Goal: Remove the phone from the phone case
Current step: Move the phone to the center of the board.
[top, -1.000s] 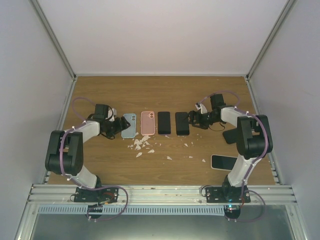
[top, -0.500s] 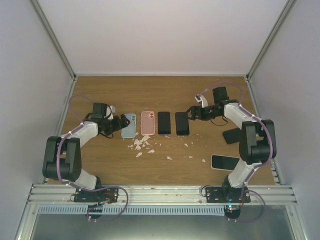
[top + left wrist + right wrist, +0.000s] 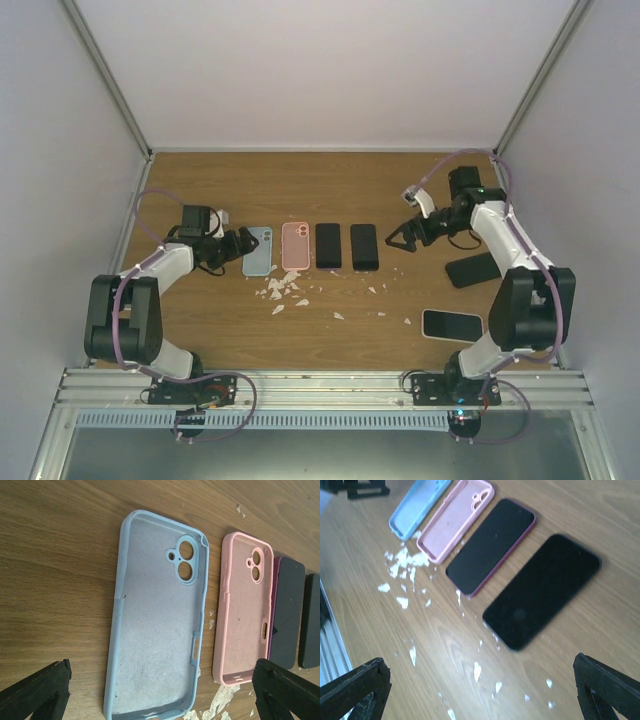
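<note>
Lying flat on the table (image 3: 300, 190), third in the row: the phone (image 3: 490, 545), seated in its dark red case (image 3: 504, 558), between an empty pink case (image 3: 455, 525) and a cased black phone (image 3: 542, 590). Spread wide and gripping nothing, the left gripper (image 3: 236, 243), just beside the empty blue case (image 3: 155, 620). Likewise splayed and empty, the right gripper (image 3: 398, 240), above the table near the black phone. White scraps (image 3: 402, 562) scattered nearby.

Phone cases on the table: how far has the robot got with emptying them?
Done: the blue case and pink case lie empty. In hand: nothing; the left gripper and right gripper are both open. Left: the maroon-cased phone and the black phone beside it still sit in their cases.
</note>
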